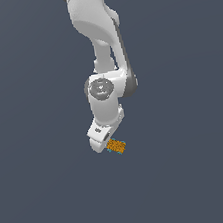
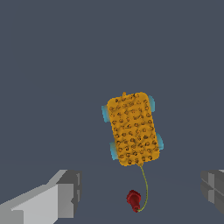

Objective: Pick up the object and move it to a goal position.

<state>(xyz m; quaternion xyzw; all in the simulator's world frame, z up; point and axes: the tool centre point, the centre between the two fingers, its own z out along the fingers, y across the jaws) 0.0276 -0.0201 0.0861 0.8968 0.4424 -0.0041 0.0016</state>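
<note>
Orange and speckled, with teal showing at its edges, the object (image 2: 131, 128) lies flat on the plain dark grey worktop (image 1: 50, 193), roughly at the middle of what the exterior view shows, well clear of every edge and corner that can be seen. A thin olive cord (image 2: 145, 186) leaves one short end of it and curls to a small dark red knob (image 2: 134, 200) resting on the surface just beside it.

In the exterior view the white arm (image 1: 96, 45) hangs down from above with its wrist bent, so that the gripper (image 1: 98, 140) sits low, just beside the block on the exterior view's left; whether it touches the block there cannot be told. The wrist view settles the grasp: the two grey fingers (image 2: 65, 192) stand wide apart, one at each side of that picture, with only the knob and part of the cord between them and nothing held. The block lies ahead of the gap, not inside it, and its long axis runs roughly between the finger lines, slightly skewed.

This looks like an approach posture. The jaws seem spread wide so they can straddle the block's narrow width, and the tilt of the wrist probably keeps the block in the camera's sight. I judge the pick not yet begun: the hand needs to advance over the block, square up to its slight skew, descend and close across the short sides. The trailing cord and knob sit in the path and could snag a finger
</note>
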